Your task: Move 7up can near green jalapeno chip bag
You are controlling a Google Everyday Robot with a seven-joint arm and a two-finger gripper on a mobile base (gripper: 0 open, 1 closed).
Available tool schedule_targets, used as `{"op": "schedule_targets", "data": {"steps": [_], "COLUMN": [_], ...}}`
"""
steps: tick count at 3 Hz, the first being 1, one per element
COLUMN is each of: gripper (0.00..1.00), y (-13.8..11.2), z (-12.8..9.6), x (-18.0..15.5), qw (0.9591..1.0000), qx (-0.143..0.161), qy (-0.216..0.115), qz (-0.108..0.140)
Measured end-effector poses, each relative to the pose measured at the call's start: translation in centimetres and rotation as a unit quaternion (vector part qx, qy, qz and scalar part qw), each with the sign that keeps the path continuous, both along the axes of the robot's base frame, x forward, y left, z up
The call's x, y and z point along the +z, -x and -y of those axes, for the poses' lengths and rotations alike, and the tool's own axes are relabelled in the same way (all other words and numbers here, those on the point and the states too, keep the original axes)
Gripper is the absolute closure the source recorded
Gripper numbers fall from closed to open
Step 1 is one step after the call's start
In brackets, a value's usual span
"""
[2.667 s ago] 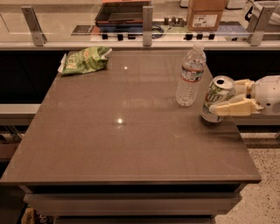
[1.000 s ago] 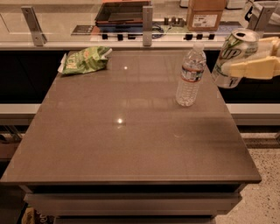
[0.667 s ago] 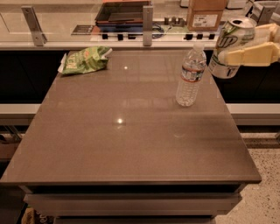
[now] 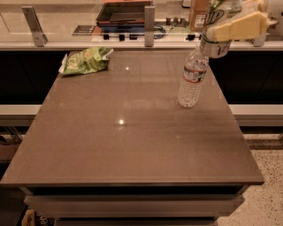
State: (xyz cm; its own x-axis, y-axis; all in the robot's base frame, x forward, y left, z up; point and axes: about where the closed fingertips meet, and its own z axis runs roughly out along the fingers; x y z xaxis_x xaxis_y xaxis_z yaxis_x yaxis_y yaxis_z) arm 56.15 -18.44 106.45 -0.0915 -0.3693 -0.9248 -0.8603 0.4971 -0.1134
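Observation:
My gripper (image 4: 236,26) is at the top right, shut on the 7up can (image 4: 215,39). It holds the white and green can tilted in the air, above the far right part of the table and just over the top of the water bottle. The can's top runs out of view at the upper edge. The green jalapeno chip bag (image 4: 85,60) lies flat at the table's far left corner, well away from the can.
A clear plastic water bottle (image 4: 192,78) stands upright on the brown table (image 4: 128,145), right below the can. Behind the table runs a counter with metal posts (image 4: 149,25), a dark tray (image 4: 124,11) and a cardboard box (image 4: 199,13).
My gripper has lifted the can off the table's right edge and carried it up and to the left, over the bottle. Bag and bottle have not moved.

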Motion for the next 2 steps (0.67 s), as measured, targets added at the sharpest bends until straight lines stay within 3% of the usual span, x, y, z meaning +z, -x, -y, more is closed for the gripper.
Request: {"op": "schedule_targets", "data": {"steps": [2], "gripper": [1.0], "y": [-2.5], "z": [-3.4], "x": [2.7], "qw": [0.9995], "qx": [0.031], "qy": [0.01], "qz": [0.001]}}
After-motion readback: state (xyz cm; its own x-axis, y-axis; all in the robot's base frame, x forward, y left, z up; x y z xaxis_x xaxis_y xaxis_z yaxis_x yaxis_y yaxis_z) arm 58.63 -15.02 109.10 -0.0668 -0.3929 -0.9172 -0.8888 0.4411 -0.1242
